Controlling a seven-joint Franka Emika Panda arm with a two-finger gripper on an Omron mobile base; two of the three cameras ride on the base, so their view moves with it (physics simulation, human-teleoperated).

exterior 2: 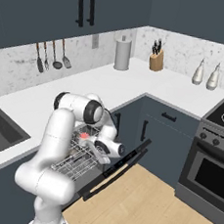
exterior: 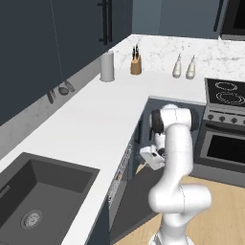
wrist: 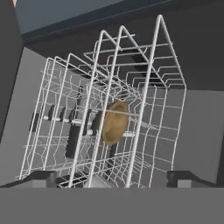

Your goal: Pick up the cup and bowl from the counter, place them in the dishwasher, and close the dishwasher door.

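A: As far as the pictures go, how much of the job looks done?

B: Most of the loading, I'd judge. The small brown wood-like bowl [wrist: 114,122] sits on edge among the wires of the silver pull-out rack [wrist: 148,87]. In the right base view a small whitish cup with a red top [exterior 2: 84,136] shows in that rack too, partly behind the arm, so I can't tell exactly how it rests.

A: And the two-finger gripper [wrist: 113,178]?

B: Its jaws stand wide apart with nothing between them, just above the rack. Both dark tips frame the bowl but hang clear of it.

A: So what's left?

B: The flat dark grey dishwasher door [exterior 2: 120,166] hangs down open, and the rack is pulled out over it. The white marbled counter [exterior: 91,119] carries neither dish. Closing the dark-fronted dishwasher [exterior: 125,167] seems the only step not yet done.
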